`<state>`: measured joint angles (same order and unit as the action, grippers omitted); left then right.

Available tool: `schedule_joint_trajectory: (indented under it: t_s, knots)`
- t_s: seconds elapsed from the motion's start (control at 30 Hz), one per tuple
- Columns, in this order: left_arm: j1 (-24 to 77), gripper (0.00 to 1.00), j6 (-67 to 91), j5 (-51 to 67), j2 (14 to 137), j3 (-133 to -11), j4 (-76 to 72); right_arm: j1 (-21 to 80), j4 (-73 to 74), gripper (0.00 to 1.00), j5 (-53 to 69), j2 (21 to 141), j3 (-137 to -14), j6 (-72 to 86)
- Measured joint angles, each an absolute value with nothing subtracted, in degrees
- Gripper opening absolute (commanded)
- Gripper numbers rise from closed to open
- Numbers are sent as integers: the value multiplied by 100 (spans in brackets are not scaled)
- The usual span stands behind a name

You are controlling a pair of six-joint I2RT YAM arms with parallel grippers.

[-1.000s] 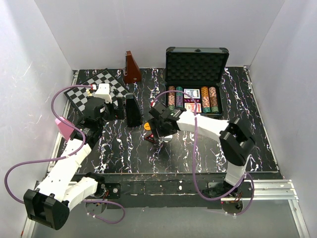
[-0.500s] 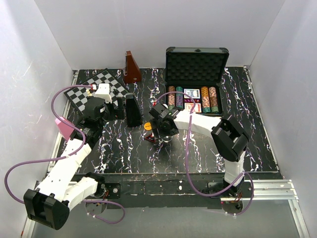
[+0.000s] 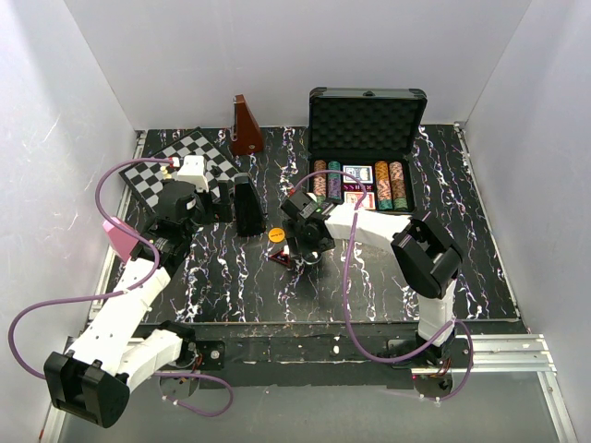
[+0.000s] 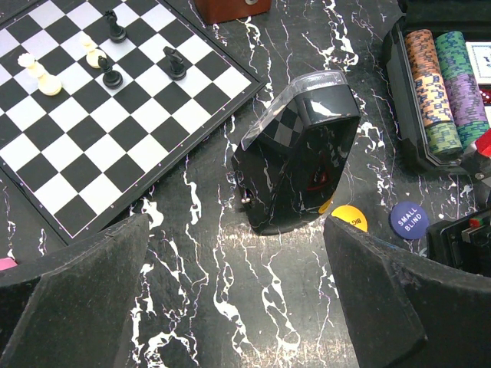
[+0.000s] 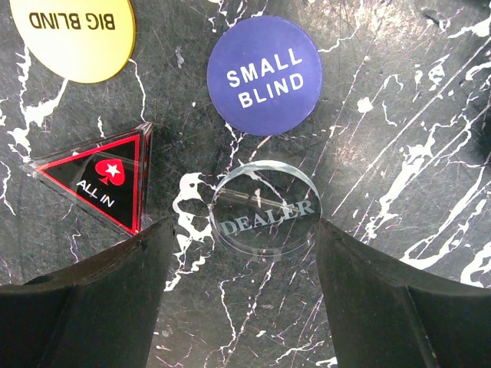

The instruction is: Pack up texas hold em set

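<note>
The black case [image 3: 367, 120] stands open at the back right, with striped chip rows [image 3: 325, 182] and card decks [image 3: 358, 174] inside. On the table in front of it lie a yellow BIG BLIND button [image 5: 74, 34], a blue SMALL BLIND button [image 5: 265, 74], a clear DEALER button [image 5: 265, 208] and a black-and-red ALL IN triangle [image 5: 103, 184]. My right gripper [image 5: 242, 230] hangs open right over the DEALER button, one finger on either side and touching nothing. My left gripper [image 4: 236, 230] is open and empty, just short of a glossy black wedge-shaped box [image 4: 303, 153].
A chessboard [image 4: 92, 115] with a few pieces lies at the back left, beside the left arm. A brown pyramid-shaped object [image 3: 244, 127] stands to the right of it. White walls close the table in on three sides. The right arm [image 3: 425, 254] bends across the table's middle.
The right arm's elbow has swung left and the right gripper has settled a little nearer over the buttons, jaws slightly wider. The left arm has not moved.
</note>
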<state>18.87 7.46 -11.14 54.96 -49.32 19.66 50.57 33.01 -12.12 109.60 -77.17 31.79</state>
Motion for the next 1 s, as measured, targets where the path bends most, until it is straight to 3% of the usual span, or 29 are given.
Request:
schedule_joint_trajectory:
  t_s: [0.63, 1.0]
  knots:
    - [1887, 98, 746, -1094, 5498, -4932, 1966, 5006, 3271, 80, -1345, 10916, -7575, 3127]
    - [1887, 98, 746, -1092, 5498, -4932, 1966, 4995, 3282, 72, -1345, 10991, -7575, 3120]
